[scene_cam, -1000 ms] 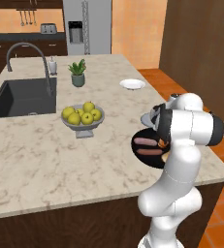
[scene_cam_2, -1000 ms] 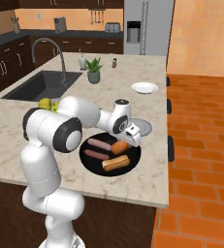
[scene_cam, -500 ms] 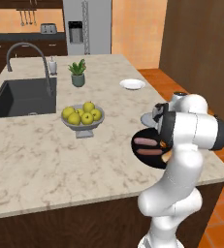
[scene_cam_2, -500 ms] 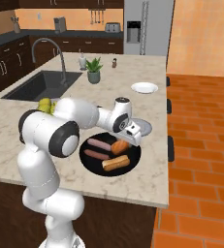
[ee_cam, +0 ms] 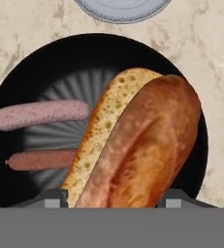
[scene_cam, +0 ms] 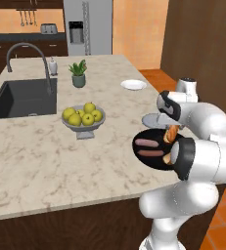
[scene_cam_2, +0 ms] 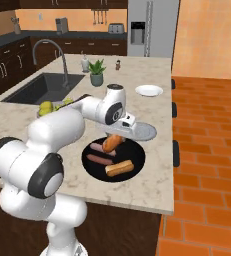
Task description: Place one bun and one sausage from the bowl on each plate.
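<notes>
Now the two-finger tool [scene_cam_2: 113,141] hangs at the centre of the right base view, just above the wide, shallow black bowl [scene_cam_2: 137,159], and its fingers are closed on a golden-brown bun [scene_cam_2: 112,142] that looks lifted clear of the bowl floor. Seen from the hand view, that bun [ee_cam: 137,145] runs from the lower middle of the frame up toward the upper right, its pale cut face turned to the left, with the two dark fingertips [ee_cam: 54,197] pressed at its lower end on either side.

Left of it in the hand view, two sausages lie on the ribbed bowl floor: a pale pink sausage [ee_cam: 40,114] above a darker reddish-brown sausage [ee_cam: 43,159]. A second toasted bun [scene_cam_2: 119,168] lies in the lower part of the bowl in the right base view.

Just beyond the bowl, at the top edge of the hand view, sits the small pale grey round plate [ee_cam: 122,8], bare; in the right base view the same plate [scene_cam_2: 143,131] is just to the upper right of the tool. A small white round plate [scene_cam_2: 149,90] rests well apart from it, higher in the frame, on the beige marble surface [scene_cam_2: 157,186].

At the left centre of the left base view stands a grey footed bowl of yellow-green apples [scene_cam: 83,117].
</notes>
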Controlling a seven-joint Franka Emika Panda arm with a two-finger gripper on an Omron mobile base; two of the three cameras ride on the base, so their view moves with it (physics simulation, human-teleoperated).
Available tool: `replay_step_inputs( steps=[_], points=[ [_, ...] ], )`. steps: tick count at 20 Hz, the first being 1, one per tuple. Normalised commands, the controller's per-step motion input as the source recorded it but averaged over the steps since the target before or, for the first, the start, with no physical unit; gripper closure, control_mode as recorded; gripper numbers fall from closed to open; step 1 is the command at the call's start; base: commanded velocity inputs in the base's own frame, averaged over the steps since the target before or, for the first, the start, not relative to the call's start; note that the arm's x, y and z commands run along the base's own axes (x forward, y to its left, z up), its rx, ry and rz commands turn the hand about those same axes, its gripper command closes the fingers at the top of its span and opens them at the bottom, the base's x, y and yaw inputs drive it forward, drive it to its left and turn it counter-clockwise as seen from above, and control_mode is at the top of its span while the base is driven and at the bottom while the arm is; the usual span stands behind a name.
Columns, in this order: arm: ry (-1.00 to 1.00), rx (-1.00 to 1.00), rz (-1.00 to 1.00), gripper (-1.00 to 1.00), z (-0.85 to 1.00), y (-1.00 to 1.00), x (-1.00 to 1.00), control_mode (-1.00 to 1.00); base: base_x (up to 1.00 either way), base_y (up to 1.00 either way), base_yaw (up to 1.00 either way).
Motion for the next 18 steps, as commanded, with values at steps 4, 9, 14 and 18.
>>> replay_step_inputs(
  steps=[4,9,14,18],
  points=[
    [0.06,0.00,0.29,1.00,0.56,0.48,-0.42,-1.00,0.00,0.00,0.00],
    [0.06,0.00,0.12,1.00,0.39,0.20,-0.15,-1.00,0.00,0.00,0.00],
    [0.03,0.00,0.00,1.00,0.19,0.00,-0.25,-1.00,0.00,0.00,0.00],
    [0.00,0.00,0.00,1.00,0.20,-0.03,-0.39,1.00,-0.19,-0.09,0.01]
  ],
)
